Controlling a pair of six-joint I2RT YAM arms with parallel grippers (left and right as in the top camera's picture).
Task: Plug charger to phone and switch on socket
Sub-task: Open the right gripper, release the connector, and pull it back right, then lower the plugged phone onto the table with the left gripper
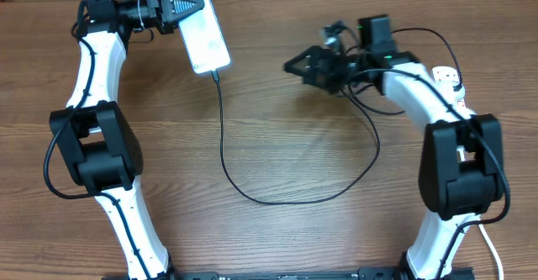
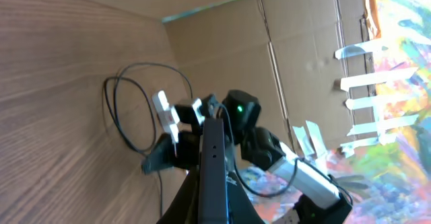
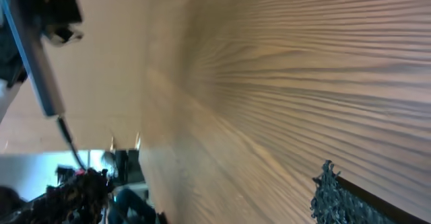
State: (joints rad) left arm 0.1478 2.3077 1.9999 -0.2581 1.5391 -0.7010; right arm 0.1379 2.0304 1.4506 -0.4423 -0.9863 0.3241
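My left gripper (image 1: 187, 9) is shut on the top end of the phone (image 1: 207, 33), which has a lit pale screen, at the far left of the table. In the left wrist view the phone (image 2: 214, 163) shows edge-on between the fingers. The charger's tip (image 1: 216, 74) sits in the phone's lower end. Its thin black cable (image 1: 252, 194) loops down across the table and back up towards the right arm. My right gripper (image 1: 292, 64) is open and empty, pointing left above the table. The white socket (image 1: 450, 80) shows partly behind the right arm.
Cardboard sheets (image 2: 283, 42) stand along the table's far edge. The right wrist view shows bare wood (image 3: 283, 83), with the phone (image 3: 34, 56) edge-on at the upper left and the cable tip below it.
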